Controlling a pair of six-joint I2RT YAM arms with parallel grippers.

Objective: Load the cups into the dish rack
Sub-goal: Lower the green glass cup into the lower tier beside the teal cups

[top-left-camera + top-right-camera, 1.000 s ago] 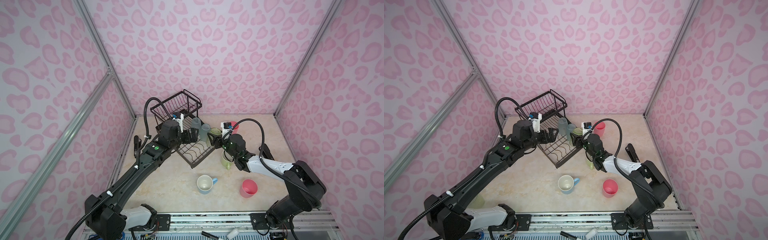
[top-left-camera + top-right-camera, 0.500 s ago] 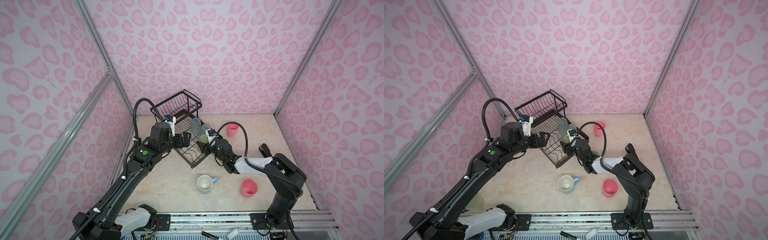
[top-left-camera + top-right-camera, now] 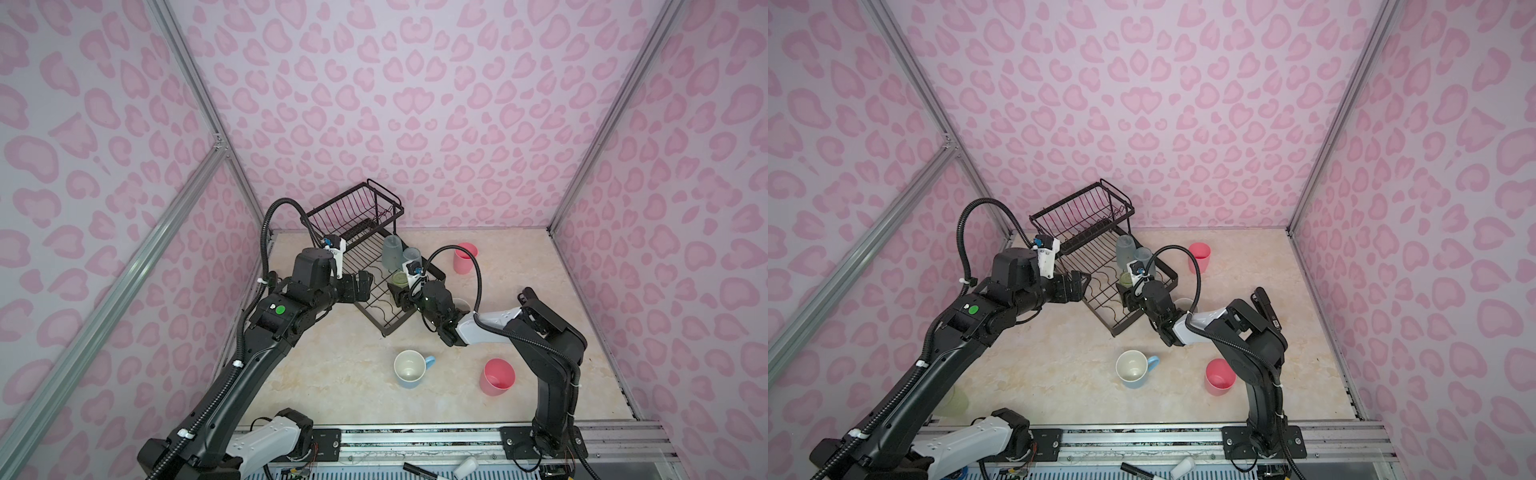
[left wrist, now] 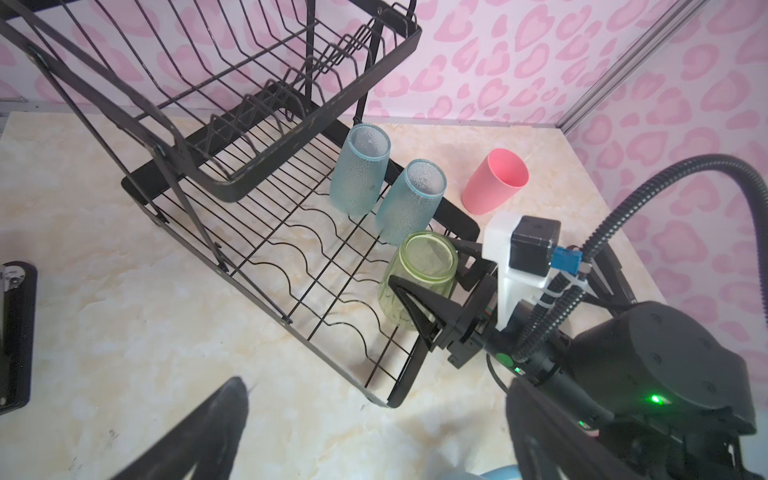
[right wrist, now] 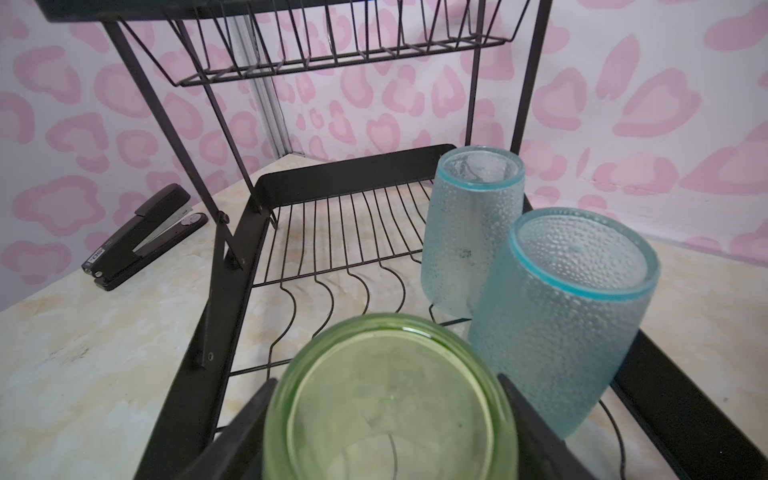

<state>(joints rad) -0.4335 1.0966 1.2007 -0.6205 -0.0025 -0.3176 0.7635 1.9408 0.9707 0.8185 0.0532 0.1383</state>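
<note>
Since a second ago: right arm has swung in from beside the dish rack (image 4: 286,320) to over its lower tray; left arm has drawn back to the rack's left edge.

- Right gripper (image 4: 423,262): fingers clasp a green tumbler (image 5: 390,415), mouth down, at the tray's near right side. Can't tell if it rests on the wires yet.
- Left gripper (image 3: 362,286): jaws wide apart, empty, just off the tray's left rim.
- Loaded: far blue-grey tumbler (image 4: 359,174) and near blue-grey tumbler (image 4: 411,203), both inverted along the tray's right side, the near one just beside the green.
- Still on the worktop: light-blue mug (image 3: 409,368) mid-front; front pink cup (image 3: 496,374) toward the front right; back pink cup (image 3: 465,257) near the back edge, just right of the rack.
- Pale green shape (image 3: 953,401) at the front-left corner, mostly hidden.

Judgement: two in, a third being placed; more than half remains.
</note>
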